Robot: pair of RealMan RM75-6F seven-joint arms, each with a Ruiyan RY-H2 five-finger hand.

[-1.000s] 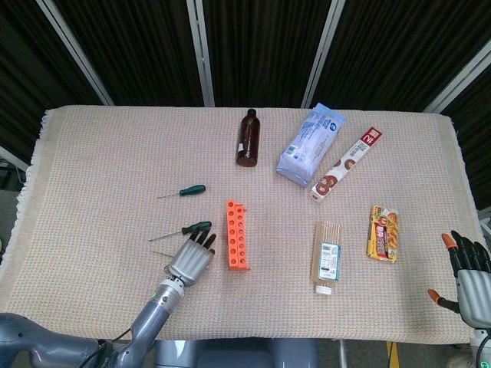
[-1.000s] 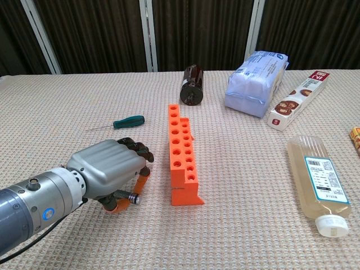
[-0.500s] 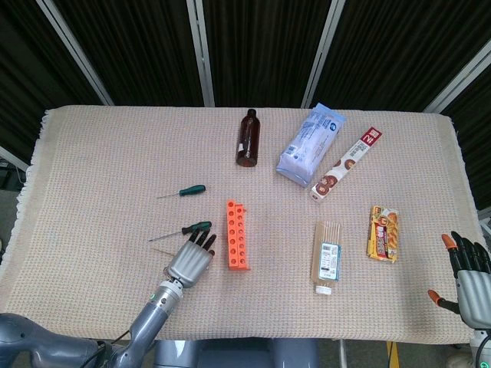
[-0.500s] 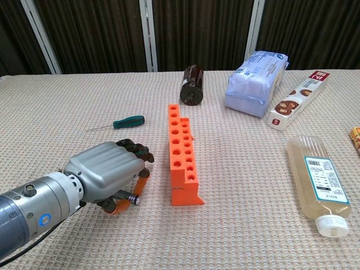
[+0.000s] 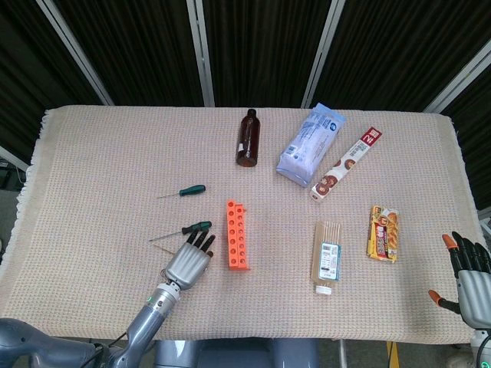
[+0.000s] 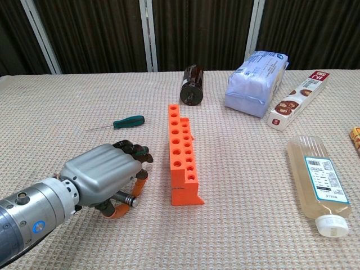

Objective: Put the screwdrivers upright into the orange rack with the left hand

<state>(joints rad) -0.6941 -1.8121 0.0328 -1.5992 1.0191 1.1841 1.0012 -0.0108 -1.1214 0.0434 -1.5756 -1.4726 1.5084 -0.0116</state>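
The orange rack [image 5: 236, 234] [image 6: 181, 154] lies near the middle of the table, holes up and empty. One green-handled screwdriver [image 5: 188, 191] [image 6: 128, 121] lies flat to its far left. A second, dark-handled screwdriver [image 5: 192, 228] lies flat just beyond my left hand's fingertips. My left hand [image 5: 189, 262] [image 6: 104, 175] sits palm down beside the rack's near end, fingers curled toward the cloth. A short silver cylinder [image 6: 127, 198] shows under the palm; I cannot tell whether it is held. My right hand [image 5: 469, 277] hangs off the table's right edge with fingers spread, holding nothing.
A brown bottle [image 5: 247, 138], a blue-white bag [image 5: 310, 143] and a long snack box [image 5: 347, 163] lie at the back. A clear capped bottle and a small yellow-red packet [image 5: 383, 233] lie to the right. A thin pale shaft sticks out to the left from under my left hand.
My left hand has slid slightly back toward the near table edge, keeping its curled pose. Screwdrivers, rack and right hand have not moved.
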